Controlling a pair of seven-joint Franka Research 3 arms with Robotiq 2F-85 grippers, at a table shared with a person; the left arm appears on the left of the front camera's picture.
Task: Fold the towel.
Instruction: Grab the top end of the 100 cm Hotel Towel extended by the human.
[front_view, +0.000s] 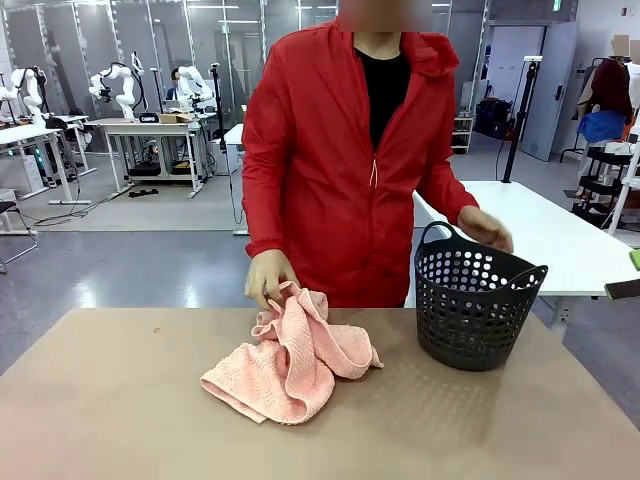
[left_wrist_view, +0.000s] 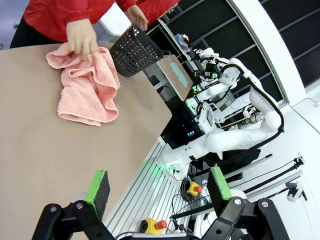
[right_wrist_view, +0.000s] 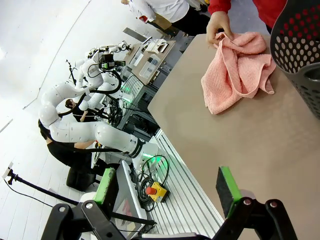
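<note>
On the flat tan table (front_view: 120, 400), a crumpled salmon-pink terry towel (front_view: 290, 365) is seen near a dark perforated plastic basket (front_view: 475, 300).

There is one pink towel (front_view: 290, 365), one dark perforated basket (front_view: 478, 300) and one brown worktop (front_view: 120, 400). One person (front_view: 330, 150) in a red jacket shows two hands: one hand (front_view: 268, 277) at the towel, the other hand (front_view: 487, 228) at the basket rim. There are two pincers, the left pincer (left_wrist_view: 158, 185) and the right pincer (right_wrist_view: 167, 187), each with two green pads (left_wrist_view: 97, 187), four in all.
</note>
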